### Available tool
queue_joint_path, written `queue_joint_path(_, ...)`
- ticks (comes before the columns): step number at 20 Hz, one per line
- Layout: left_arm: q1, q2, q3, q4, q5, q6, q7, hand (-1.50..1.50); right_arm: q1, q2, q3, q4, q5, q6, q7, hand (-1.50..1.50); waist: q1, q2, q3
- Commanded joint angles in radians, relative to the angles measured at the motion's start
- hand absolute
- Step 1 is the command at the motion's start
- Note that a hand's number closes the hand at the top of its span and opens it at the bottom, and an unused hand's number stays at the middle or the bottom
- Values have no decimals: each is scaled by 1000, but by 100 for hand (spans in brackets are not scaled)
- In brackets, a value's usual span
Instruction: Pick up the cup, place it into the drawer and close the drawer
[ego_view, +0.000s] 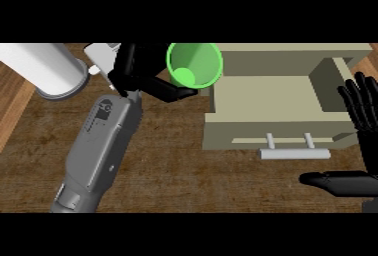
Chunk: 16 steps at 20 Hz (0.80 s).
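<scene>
Left hand (137, 67) round tilted green cup (196, 61)

Desk (184, 170): dark brown wood top, lighter planks along left edge. Upper right on it: beige cabinet (295, 50) w/ drawer (258, 130) pulled open toward the near side, grey bar handle (295, 153) on its front. Upper left: big white cylinder (48, 67), tilted, partly cut off by the view's edge

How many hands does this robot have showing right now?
2. The left hand is curled round the green cup at the open drawer's left edge. The right hand rests open at the view's right edge, beside the drawer. None appears hidden.
</scene>
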Motion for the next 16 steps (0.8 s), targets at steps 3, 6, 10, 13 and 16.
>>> queue_joint_path(3, -187, -6, -86, 97, 41, 166, 99, 150, -19, -23, -20, -29, -30, 15, 40, -150, -12, 3, 0)
queue_joint_path(6, -281, -6, -141, 170, 104, 254, 122, 150, -19, 12, 28, 6, 24, -3, 3, -150, -17, 5, 0)
queue_joint_path(10, -375, -6, -131, 316, 154, 251, 116, 150, -39, -30, -37, 28, -36, 29, -2, -150, -22, 8, 0)
queue_joint_path(13, -370, -6, -151, 404, 182, 227, 73, 150, -46, 0, -1, 45, 7, 1, -8, -150, -20, 9, 0)
queue_joint_path(16, -392, -6, -297, 380, 294, 344, 114, 150, -71, -18, -13, 48, -13, 12, 17, -150, -27, 7, 0)
